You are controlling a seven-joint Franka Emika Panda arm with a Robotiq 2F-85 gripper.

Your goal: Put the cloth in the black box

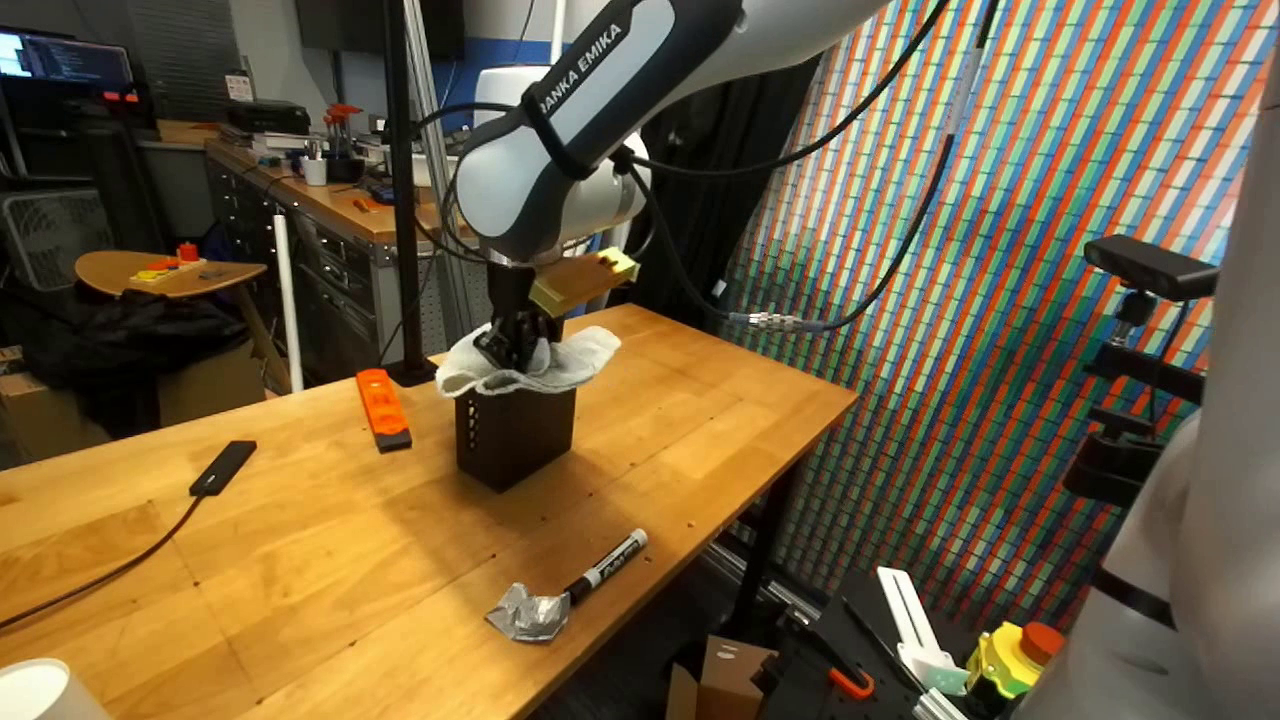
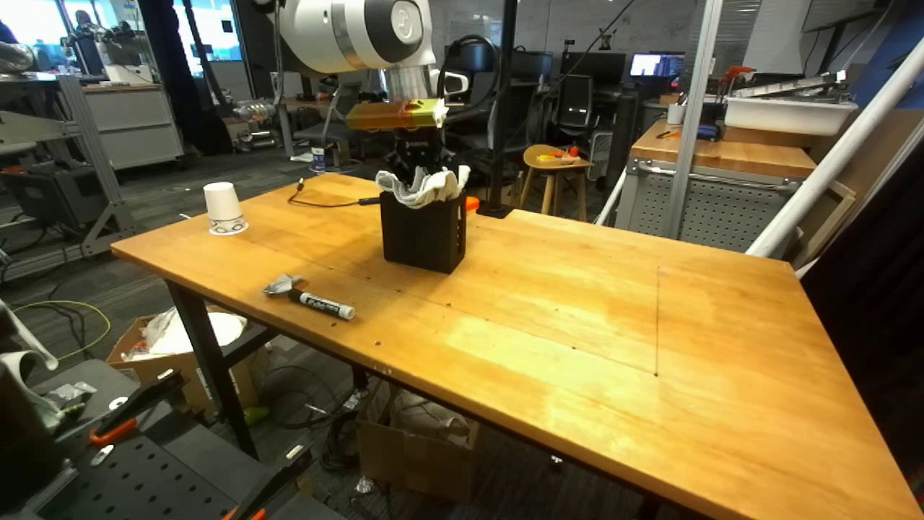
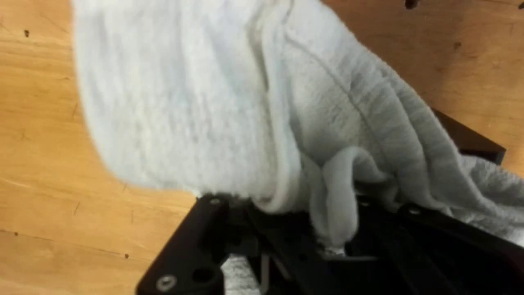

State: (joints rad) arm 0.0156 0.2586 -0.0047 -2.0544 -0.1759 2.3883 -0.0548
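Pincer (image 1: 520, 345) sunk in cloth (image 1: 582, 360); we cannot tell whether clamped or apart. Cloth overhangs rim of black box (image 1: 530, 435), upright on bench (image 1: 340, 560).

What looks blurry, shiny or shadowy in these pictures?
In the wrist view, the cloth looks blurry, especially on the left; in an exterior view, pale glare shines on the table; in both exterior views, soft shadow darkens the table beside the box.

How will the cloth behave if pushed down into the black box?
Probably floppy: the wrist view shows the cloth bending in soft folds. It may bunch going in, since it spreads wider than the black box in an exterior view. Its thick-looking folds might spring back a little.
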